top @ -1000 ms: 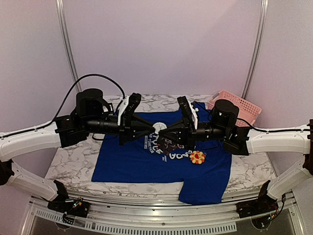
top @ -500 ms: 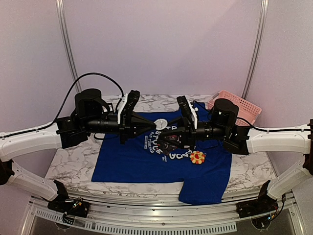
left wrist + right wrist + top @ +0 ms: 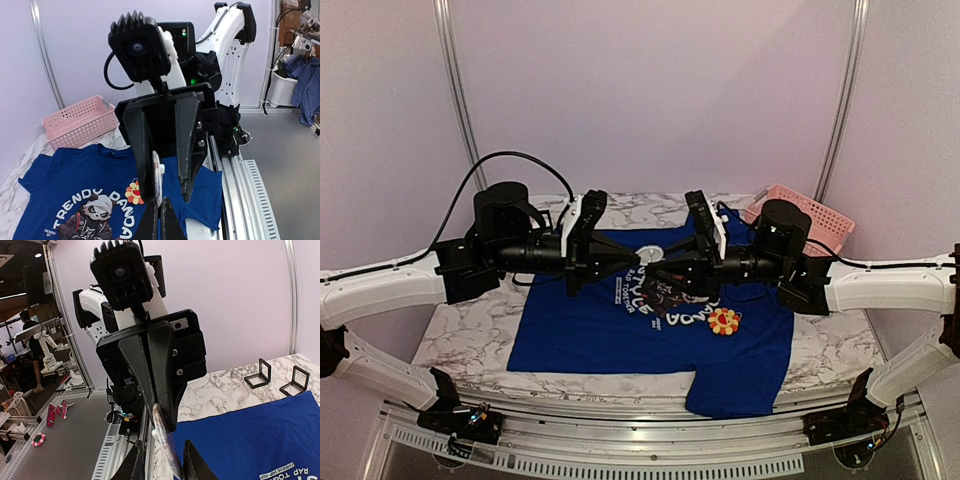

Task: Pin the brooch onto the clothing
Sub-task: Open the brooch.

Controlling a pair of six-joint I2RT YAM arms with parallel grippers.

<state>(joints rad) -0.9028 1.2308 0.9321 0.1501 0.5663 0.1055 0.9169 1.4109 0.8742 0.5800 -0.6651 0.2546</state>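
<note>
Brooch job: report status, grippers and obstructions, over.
Left gripper shut on a white disc above the shirt. Right gripper open, jaws astride the disc. Brooch on shirt beside the print, ungripped. Nothing blocking it.

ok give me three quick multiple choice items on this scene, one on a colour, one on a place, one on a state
1. The basket is: A pink, B green, C white.
2. The brooch lies: A in the basket, B on the blue T-shirt, C between two claw fingers.
3. The left claw is: A wide open, B shut on a thin white disc, C out of view.
A, its lattice walls are pink; B, the flower rests on the fabric beside the print; B, its fingers pinch the disc in the right wrist view.
</note>
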